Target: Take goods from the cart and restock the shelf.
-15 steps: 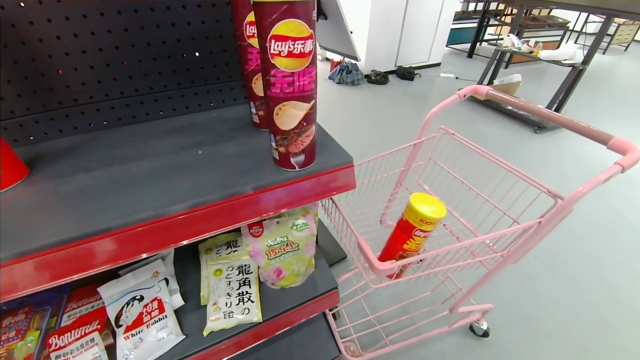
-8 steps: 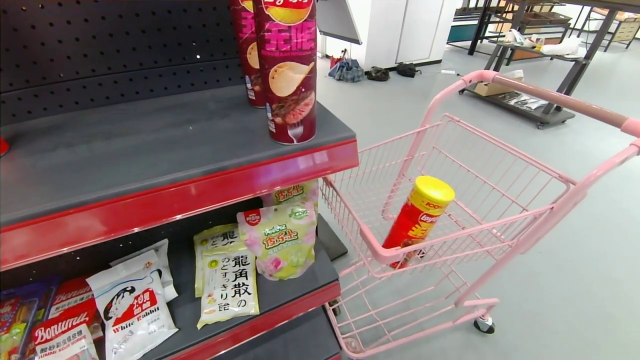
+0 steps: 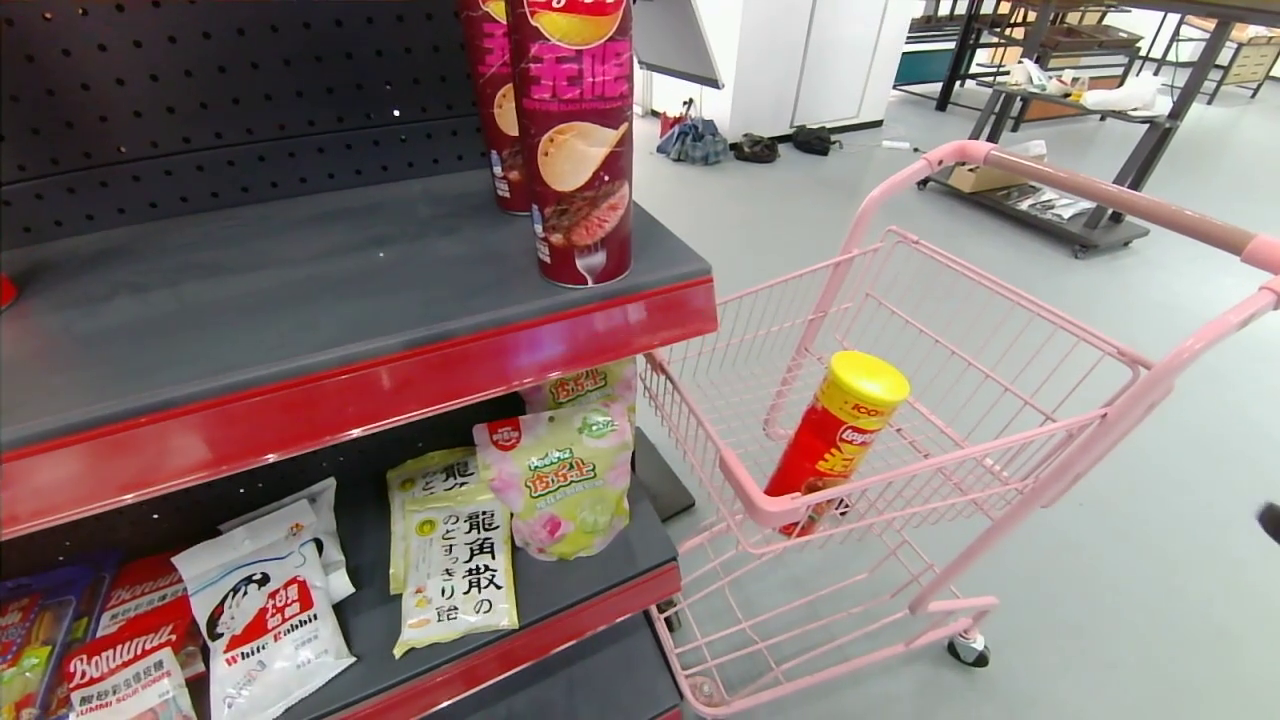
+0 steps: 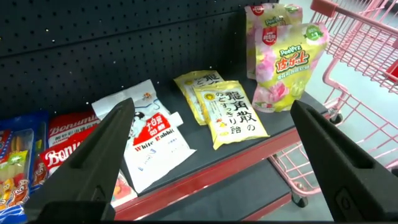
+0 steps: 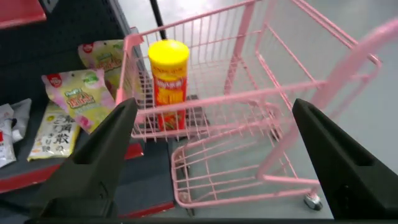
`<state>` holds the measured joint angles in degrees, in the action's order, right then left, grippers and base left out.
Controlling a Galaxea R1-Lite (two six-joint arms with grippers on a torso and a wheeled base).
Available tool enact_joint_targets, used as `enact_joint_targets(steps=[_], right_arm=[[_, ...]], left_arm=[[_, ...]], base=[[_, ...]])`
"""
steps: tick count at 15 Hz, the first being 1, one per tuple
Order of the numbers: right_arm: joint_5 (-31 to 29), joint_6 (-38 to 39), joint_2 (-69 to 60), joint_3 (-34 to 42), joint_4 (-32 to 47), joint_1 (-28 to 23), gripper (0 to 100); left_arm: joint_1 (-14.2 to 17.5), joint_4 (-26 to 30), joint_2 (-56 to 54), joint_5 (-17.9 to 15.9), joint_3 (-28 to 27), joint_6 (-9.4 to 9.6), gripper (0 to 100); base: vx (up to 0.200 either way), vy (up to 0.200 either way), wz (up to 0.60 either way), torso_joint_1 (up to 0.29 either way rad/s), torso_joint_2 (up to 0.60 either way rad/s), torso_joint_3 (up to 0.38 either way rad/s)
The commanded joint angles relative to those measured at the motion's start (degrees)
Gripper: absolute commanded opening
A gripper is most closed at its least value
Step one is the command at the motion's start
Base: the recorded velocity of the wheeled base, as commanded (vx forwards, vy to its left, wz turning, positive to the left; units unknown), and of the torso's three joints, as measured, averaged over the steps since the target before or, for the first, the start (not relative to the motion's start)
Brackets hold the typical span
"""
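— While the red can (image 3: pixel 838 440) sits in the cart (image 3: pixel 1100 200), how much of the job would you call done?
— Part of it, I judge. Two maroon cans (image 3: pixel 580 150) stand on the upper shelf (image 3: pixel 300 290), at its end nearest the cart. The red can with the yellow lid is the one item I see in the basket. Nothing is in hand.
— And the tools?
— The right tool (image 5: pixel 214 102) has its fingers spread wide with nothing between them. The red can is ahead of it, well apart, by the basket wall nearest the shelf. The left tool (image 4: pixel 211 104) is just as wide and bare, and ahead of it snack bags (image 4: pixel 233 112) lie on the lower shelf (image 4: pixel 249 168).
— So what remains?
— Reaching in, gripping the can, lifting it out and setting it on the upper shelf. That is the whole last cycle, by my reading.
— Anything you can't make out?
— The maroon cans' tops are cut off. Pink wires cross the red can's foot, and it looks tilted from the head but upright from the right wrist, so I cannot tell how it rests. A dark shape (image 3: pixel 1270 522) sits at the head view's edge past the cart, and I cannot say what it is.
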<state>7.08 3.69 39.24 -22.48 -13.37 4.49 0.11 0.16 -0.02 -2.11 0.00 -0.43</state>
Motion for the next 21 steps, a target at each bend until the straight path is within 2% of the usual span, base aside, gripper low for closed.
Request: enact_joint_targets(steps=[1, 2, 4, 8, 12, 21], right_arm=[[1.9, 1.3, 35.2, 2.0, -25.5, 5.5, 100], [3.1, 1.2, 42.0, 3.9, -33.4, 5.7, 100], [5.4, 1.2, 47.5, 3.3, -38.0, 7.1, 100], [6.7, 1.2, 50.8, 2.1, -38.2, 9.8, 100], [6.8, 1.2, 53.9, 0.1, -38.6, 10.6, 100], [6.7, 1.8, 65.9, -11.8, -38.7, 10.5, 100]], left_arm=[[0.1, 0.0, 0.0, 0.0, 0.0, -0.01, 100], [0.1, 0.0, 0.0, 0.0, 0.0, 0.08, 100], [0.1, 0.0, 0.0, 0.0, 0.0, 0.16, 100], [0.1, -0.1, 0.0, -0.1, 0.0, 1.04, 100], [0.0, -0.1, 0.0, 0.0, 0.0, 1.13, 100], [0.1, -0.1, 0.0, 0.2, 0.0, 1.04, 100]], base=[[0.0, 0.0, 0.0, 0.0, 0.0, 0.0], [0.0, 0.0, 0.0, 0.0, 0.0, 0.0], [0.0, 0.0, 0.0, 0.0, 0.0, 0.0], [0.0, 0.0, 0.0, 0.0, 0.0, 0.0], [0.0, 0.0, 0.0, 0.0, 0.0, 0.0], [0.0, 0.0, 0.0, 0.0, 0.0, 0.0]])
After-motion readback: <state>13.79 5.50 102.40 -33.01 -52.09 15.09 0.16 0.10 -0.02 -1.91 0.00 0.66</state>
